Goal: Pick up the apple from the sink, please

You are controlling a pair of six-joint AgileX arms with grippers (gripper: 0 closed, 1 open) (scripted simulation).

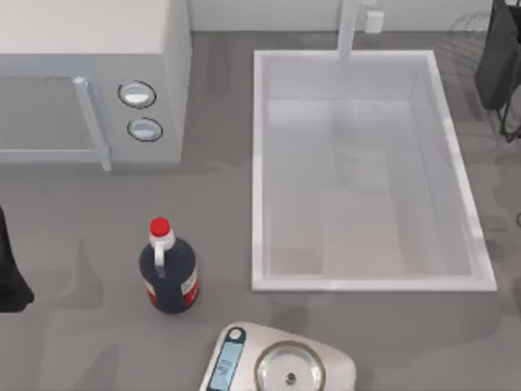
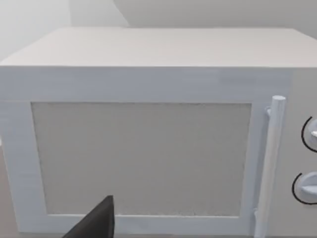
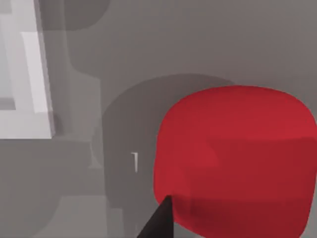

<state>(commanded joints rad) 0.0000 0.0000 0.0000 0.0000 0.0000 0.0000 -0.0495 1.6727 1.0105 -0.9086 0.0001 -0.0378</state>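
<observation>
The apple point(image 3: 233, 158) is a smooth bright-red blob sitting very close in the right wrist view. It hangs above the grey tabletop just outside a corner of the sink point(image 3: 34, 84) and casts a broad shadow. One dark fingertip point(image 3: 159, 220) of my right gripper rests against its side. In the top view my right gripper point(image 1: 498, 61) is at the far right edge, beyond the sink's rim point(image 1: 257, 163). The sink's pale basin holds nothing. My left gripper point(image 1: 10, 273) is parked at the table's left edge, open, facing the microwave point(image 2: 143, 158).
A white microwave point(image 1: 89, 49) with two round knobs stands at the back left. A dark bottle point(image 1: 167, 273) with a red cap stands in front of it. A kitchen scale point(image 1: 281, 362) lies at the front edge. The faucet post point(image 1: 350, 28) rises at the sink's far edge.
</observation>
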